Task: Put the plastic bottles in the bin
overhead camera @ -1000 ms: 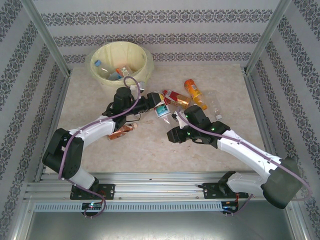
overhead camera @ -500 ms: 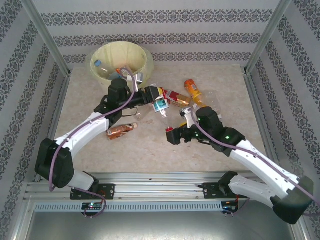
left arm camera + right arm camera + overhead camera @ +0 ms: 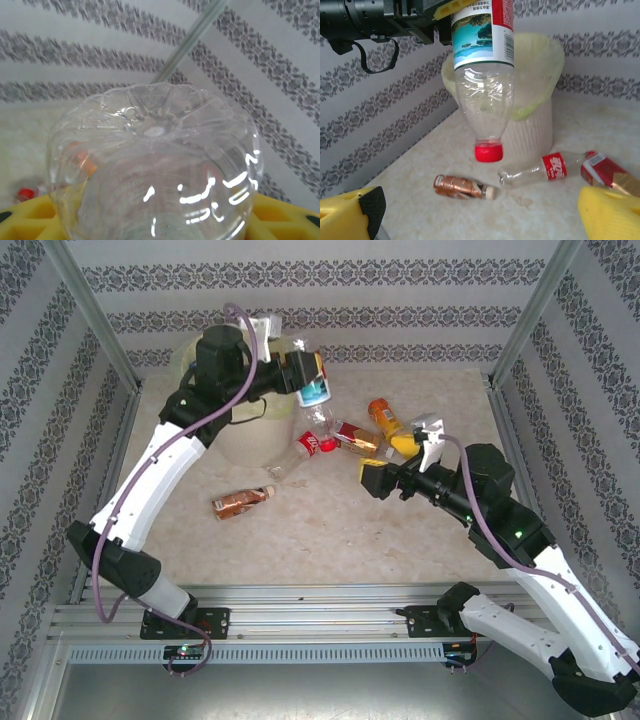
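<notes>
My left gripper (image 3: 300,372) is raised beside the bin and is shut on a clear plastic bottle (image 3: 313,390) with a blue-green label. The bottle (image 3: 484,75) hangs with its red cap (image 3: 488,151) down, in front of the cream bin (image 3: 532,115) with its yellow liner. Its clear base (image 3: 150,160) sits between the yellow fingers (image 3: 27,225). My right gripper (image 3: 388,462) hovers open over the table with nothing in it. Loose bottles lie on the table: a red-labelled clear one (image 3: 310,447), a brown one (image 3: 242,501) and an orange one (image 3: 385,418).
A red and yellow labelled bottle (image 3: 355,437) lies by the right gripper. The bin (image 3: 248,443) stands at the back left against the patterned wall. Metal posts (image 3: 90,310) frame the corners. Bare tabletop (image 3: 300,540) lies toward the near edge.
My left arm has lifted the blue-labelled bottle off the table and up beside the bin. My right gripper has opened, risen and drawn back to the right.
</notes>
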### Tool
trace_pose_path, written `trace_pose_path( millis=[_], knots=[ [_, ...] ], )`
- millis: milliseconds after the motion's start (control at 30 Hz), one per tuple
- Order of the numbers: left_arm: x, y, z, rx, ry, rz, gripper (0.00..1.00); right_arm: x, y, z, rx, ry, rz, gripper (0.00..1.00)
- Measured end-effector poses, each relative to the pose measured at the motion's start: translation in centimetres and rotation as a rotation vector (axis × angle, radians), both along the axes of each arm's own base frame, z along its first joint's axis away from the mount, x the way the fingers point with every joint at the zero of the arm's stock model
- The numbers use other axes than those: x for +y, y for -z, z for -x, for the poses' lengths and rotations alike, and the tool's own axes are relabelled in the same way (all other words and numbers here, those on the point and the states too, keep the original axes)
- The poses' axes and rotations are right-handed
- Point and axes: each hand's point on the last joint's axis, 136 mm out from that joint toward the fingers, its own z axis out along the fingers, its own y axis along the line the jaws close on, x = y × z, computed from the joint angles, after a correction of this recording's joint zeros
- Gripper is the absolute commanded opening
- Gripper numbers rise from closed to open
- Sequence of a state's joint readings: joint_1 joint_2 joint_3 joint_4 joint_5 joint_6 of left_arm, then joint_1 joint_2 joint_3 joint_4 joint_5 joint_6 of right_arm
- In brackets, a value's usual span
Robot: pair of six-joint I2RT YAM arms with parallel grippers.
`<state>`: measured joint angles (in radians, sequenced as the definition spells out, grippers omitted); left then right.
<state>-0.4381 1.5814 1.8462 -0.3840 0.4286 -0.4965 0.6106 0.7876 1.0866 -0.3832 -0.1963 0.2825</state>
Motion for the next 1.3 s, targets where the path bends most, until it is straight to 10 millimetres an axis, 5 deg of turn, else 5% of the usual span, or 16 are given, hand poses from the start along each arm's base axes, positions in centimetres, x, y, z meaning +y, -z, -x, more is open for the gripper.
trace_pose_path(
  millis=[367,600,933,1300],
  knots=[
    [7.2,-6.2,-6.4,-0.105,-0.272,-0.047,0.6,-0.3,-0.4,-0.4,-0.024,0.024,0.023,0.98],
    [12.9,-6.3,-9.3,-0.123,-0.43,-0.064,0.6,-0.7,0.5,-0.3,0.005,0.037,0.05,0.98],
    [16.2,-3.8,-14.6,-0.161,-0.562,-0.092,0.6,-0.7,0.9,-0.5,0.021,0.045,0.055,0.98],
    [16.3,4.6,-20.5,-0.091,-0.606,-0.144,0.62,-0.7,2.1,-0.6,0.052,0.045,0.075,0.98]
  ],
)
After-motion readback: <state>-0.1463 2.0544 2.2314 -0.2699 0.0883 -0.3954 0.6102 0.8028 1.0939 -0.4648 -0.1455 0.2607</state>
